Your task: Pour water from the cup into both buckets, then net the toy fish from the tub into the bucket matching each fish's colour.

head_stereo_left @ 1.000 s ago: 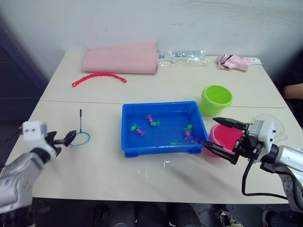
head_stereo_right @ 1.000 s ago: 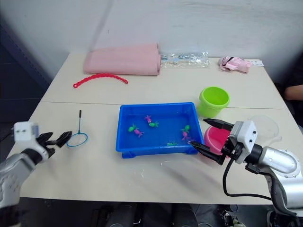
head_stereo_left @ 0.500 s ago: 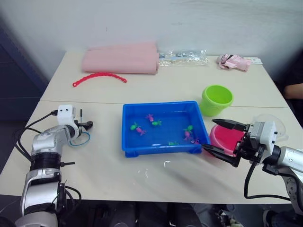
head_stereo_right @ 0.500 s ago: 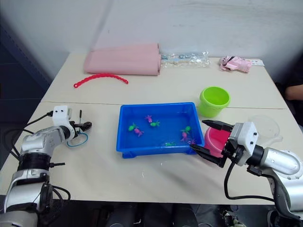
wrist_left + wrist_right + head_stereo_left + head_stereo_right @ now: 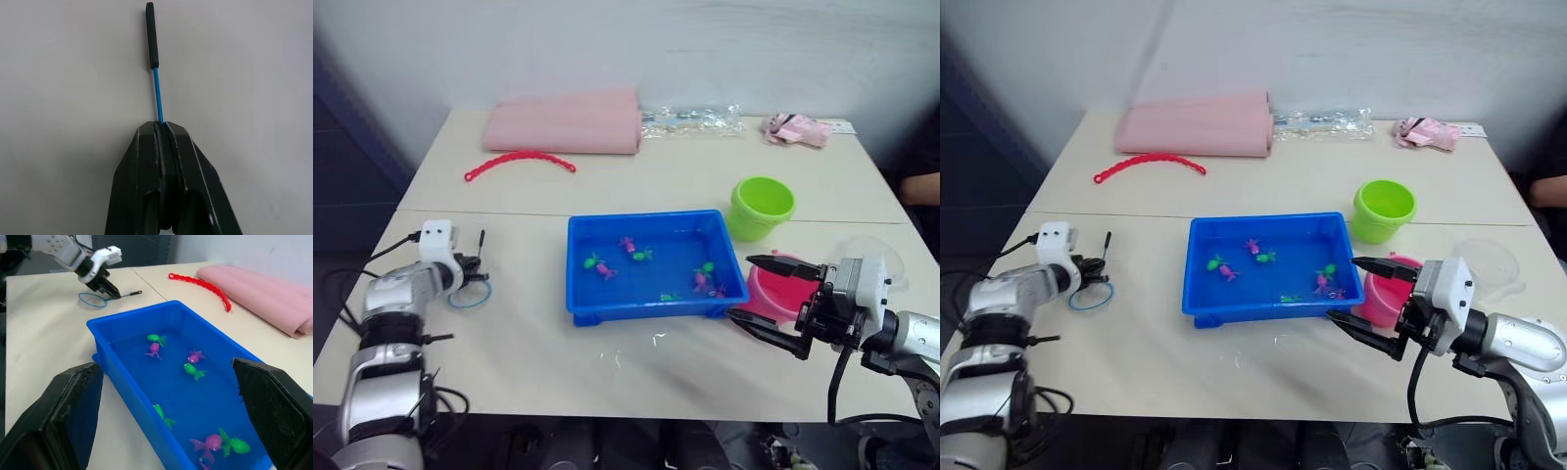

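Note:
The net lies on the table left of the tub, its blue hoop (image 5: 468, 292) nearest me and its dark handle (image 5: 152, 34) pointing away. My left gripper (image 5: 162, 125) is shut on the thin blue stem between hoop and handle. The blue tub (image 5: 646, 217) holds water and several toy fish, such as a pink one (image 5: 628, 243) and a green one (image 5: 594, 262). My right gripper (image 5: 740, 288) stands open at the tub's right end, in front of the pink bucket (image 5: 785, 292). The green bucket (image 5: 761, 206) stands behind it. The clear cup (image 5: 1489, 259) sits at the far right.
A rolled pink cloth (image 5: 563, 122), a red beaded strip (image 5: 519, 159), a clear plastic bag (image 5: 690, 119) and a small pink bundle (image 5: 793, 127) lie along the table's far side. Bare tabletop stretches in front of the tub.
My left gripper went from open beside the hoop to shut on the net's stem. The right gripper drifted slightly and stayed open.

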`<state>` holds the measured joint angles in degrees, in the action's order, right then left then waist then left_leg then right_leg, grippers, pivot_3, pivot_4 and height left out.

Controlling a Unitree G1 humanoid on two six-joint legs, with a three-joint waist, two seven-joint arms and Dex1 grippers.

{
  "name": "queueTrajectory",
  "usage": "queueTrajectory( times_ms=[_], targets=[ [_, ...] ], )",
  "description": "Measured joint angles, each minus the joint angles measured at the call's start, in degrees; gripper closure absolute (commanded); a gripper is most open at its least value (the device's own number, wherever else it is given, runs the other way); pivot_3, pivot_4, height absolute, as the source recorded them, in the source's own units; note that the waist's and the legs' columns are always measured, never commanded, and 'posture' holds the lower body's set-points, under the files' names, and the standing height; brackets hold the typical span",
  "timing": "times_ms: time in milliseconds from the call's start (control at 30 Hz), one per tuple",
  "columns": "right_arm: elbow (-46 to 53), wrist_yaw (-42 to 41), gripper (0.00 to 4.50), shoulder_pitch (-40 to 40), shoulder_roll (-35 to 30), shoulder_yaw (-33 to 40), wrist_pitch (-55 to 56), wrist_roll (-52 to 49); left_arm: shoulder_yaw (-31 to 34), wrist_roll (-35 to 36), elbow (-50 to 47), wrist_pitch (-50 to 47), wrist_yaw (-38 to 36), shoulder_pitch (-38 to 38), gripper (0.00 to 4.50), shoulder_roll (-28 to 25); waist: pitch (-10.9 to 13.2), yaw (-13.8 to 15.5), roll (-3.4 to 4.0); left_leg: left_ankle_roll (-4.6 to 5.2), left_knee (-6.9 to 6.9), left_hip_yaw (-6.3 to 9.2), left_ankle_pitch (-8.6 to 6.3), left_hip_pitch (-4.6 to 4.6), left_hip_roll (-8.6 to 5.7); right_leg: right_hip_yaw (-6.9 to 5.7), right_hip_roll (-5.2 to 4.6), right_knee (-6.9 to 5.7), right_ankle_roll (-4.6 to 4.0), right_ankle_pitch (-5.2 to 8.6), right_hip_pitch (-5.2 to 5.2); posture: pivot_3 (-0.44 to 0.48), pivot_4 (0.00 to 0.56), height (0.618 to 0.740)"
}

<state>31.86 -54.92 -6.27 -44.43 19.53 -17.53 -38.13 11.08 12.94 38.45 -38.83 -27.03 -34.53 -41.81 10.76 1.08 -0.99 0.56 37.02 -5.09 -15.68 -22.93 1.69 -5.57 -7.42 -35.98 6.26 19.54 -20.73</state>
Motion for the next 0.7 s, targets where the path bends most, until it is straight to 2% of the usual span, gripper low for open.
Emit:
queueTrajectory(
  times_ms=[133, 233, 367, 433, 500, 700],
  targets=[
    [2.5, 1.68, 0.0, 1.63, -1.37, 0.79, -4.39, -4.08, 1.19, 5.12, -7.91, -0.75, -16.26, 4.92, 4.45, -8.6, 0.22, -0.76, -0.39, -0.14, 0.0, -0.07, 0.06, -0.37, 0.17, 0.13, 0.01, -0.11, -0.04, 0.02, -0.54, 0.0, 0.15, 0.74],
    [5.12, 2.68, 0.0, 4.92, -3.72, -0.32, -8.61, -7.43, 2.28, 8.47, -17.17, 7.21, -32.43, 8.75, 4.45, -15.66, 0.21, -1.19, -0.37, -0.13, -0.04, -0.22, 0.04, -0.33, 0.16, 0.29, -0.12, -0.07, -0.07, 0.03, -0.59, 0.0, 0.15, 0.74],
    [5.11, 3.17, 0.0, 12.0, -6.59, -5.57, -14.34, -9.44, 1.79, 12.36, -26.01, 16.69, -45.85, 9.31, 4.45, -15.33, 0.23, -0.91, -0.23, 0.0, 0.0, -0.22, 0.01, -0.37, 0.11, 0.32, -0.25, -0.04, -0.05, 0.0, -0.6, 0.0, 0.15, 0.74],
    [5.06, 3.12, 0.0, 14.63, -7.79, -7.38, -16.68, -10.04, -0.09, 12.84, -29.61, 19.12, -49.69, 8.9, 4.45, -15.36, 0.22, -0.93, -0.24, 0.01, -0.03, -0.23, -0.01, -0.37, 0.12, 0.35, -0.24, -0.01, -0.06, 0.0, -0.6, 0.0, 0.15, 0.74],
    [4.6, 3.73, 0.0, 20.13, -8.57, -12.22, -20.89, -10.31, -5.59, 12.51, -36.24, 20.85, -53.45, 6.83, 4.45, -14.84, 0.23, -1.11, -0.23, 0.03, -0.03, -0.3, -0.03, -0.4, 0.12, 0.39, -0.18, -0.02, -0.06, 0.0, -0.65, 0.0, 0.15, 0.74],
    [2.91, 6.52, 0.0, 28.99, -5.75, -19.7, -25.69, -9.01, -15.68, 11.51, -46.51, 17.16, -52.51, 1.11, 4.45, -9.3, 0.24, -1.22, -0.24, 0.12, 0.1, -0.43, 0.02, -0.5, 0.09, 0.47, 0.17, -0.09, -0.01, -0.02, -0.74, 0.0, 0.15, 0.74]
  ],
)
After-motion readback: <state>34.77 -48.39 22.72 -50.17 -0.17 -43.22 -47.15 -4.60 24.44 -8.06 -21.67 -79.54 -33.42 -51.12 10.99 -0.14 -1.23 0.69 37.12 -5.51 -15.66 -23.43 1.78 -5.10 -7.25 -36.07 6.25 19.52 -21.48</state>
